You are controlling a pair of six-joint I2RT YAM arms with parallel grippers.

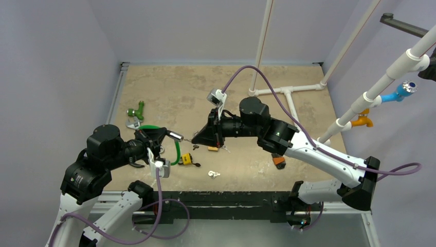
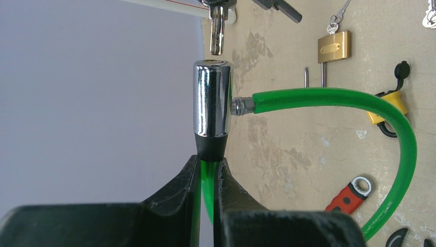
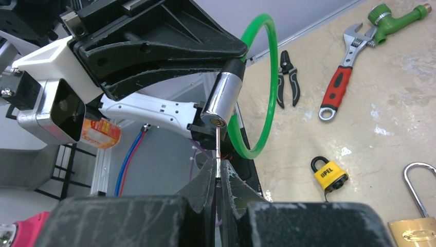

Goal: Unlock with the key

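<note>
My left gripper (image 2: 208, 165) pinches the lock cylinder (image 2: 212, 98) by its black collar; chrome likely slick, rigid. My right gripper (image 3: 218, 174) pinches 1 thin key (image 3: 219, 149), tip at the cylinder's keyway.

Top camera hangs high beyond the six o'clock edge of the table (image 1: 180, 87), looking down across it toward twelve o'clock from well back. Left wrist camera is in tight on the chrome lock barrel (image 2: 212, 100), dead centre. Right wrist camera, equally close, faces that same barrel from the opposite end.
</note>
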